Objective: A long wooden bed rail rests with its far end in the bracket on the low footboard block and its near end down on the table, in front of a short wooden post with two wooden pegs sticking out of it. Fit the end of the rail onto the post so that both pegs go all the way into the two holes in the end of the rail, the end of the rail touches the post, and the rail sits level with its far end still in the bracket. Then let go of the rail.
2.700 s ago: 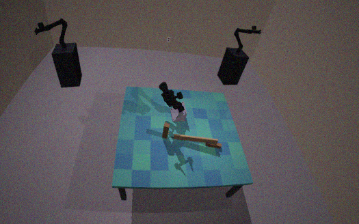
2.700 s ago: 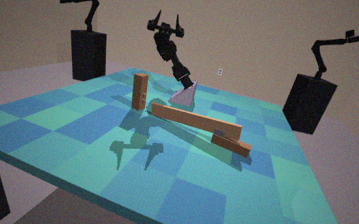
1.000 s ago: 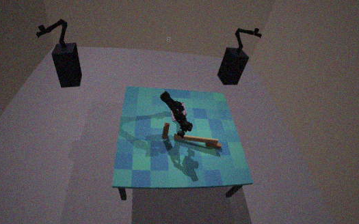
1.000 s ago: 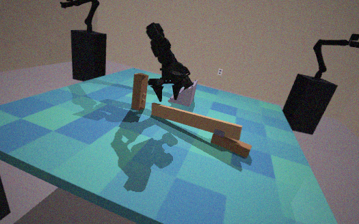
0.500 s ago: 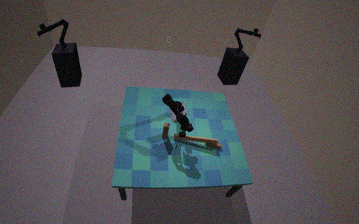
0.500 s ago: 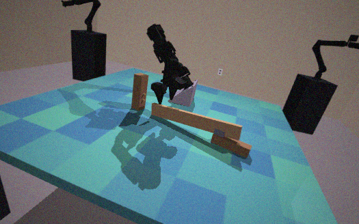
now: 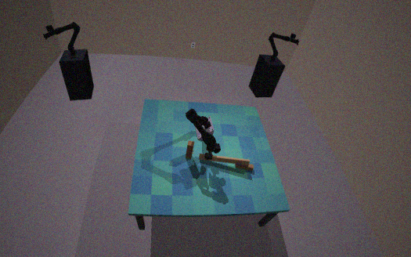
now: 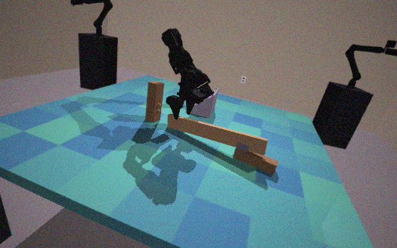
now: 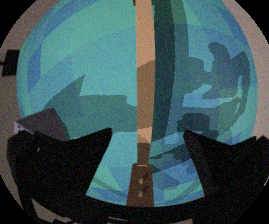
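Above the rail's near end, the end effector (image 7: 209,155) (image 8: 182,113) (image 9: 147,133) is spread and empty. The rail (image 7: 228,160) (image 8: 220,132) (image 9: 145,50) lies at the post's (image 7: 189,150) (image 8: 154,101) (image 9: 140,185) four o'clock in the exterior view, unjoined. Grasping seems in hand; next, lowering and closing are needed.

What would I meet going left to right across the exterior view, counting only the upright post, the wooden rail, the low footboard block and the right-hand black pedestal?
Wooden post → rail → footboard block → right-hand black pedestal
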Tool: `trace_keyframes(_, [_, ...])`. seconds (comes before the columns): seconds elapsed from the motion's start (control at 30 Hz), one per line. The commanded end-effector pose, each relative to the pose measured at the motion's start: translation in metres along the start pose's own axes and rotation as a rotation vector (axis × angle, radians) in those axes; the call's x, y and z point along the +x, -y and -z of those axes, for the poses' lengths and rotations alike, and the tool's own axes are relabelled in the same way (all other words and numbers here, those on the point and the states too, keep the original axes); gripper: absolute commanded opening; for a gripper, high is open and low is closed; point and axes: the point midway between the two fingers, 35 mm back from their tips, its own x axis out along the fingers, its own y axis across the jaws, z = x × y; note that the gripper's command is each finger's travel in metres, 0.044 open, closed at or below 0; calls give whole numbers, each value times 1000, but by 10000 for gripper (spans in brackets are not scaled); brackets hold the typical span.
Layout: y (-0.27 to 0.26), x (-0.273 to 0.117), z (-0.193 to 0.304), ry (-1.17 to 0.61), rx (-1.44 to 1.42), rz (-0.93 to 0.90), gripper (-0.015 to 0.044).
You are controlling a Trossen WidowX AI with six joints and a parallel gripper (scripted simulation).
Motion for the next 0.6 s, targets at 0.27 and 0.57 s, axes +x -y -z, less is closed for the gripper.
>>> trace_keyframes(0.27, [-3, 24, 0, -11, -12, -9, 440])
trace_keyframes(0.57, [-3, 38, 0, -12, -12, -9, 440])
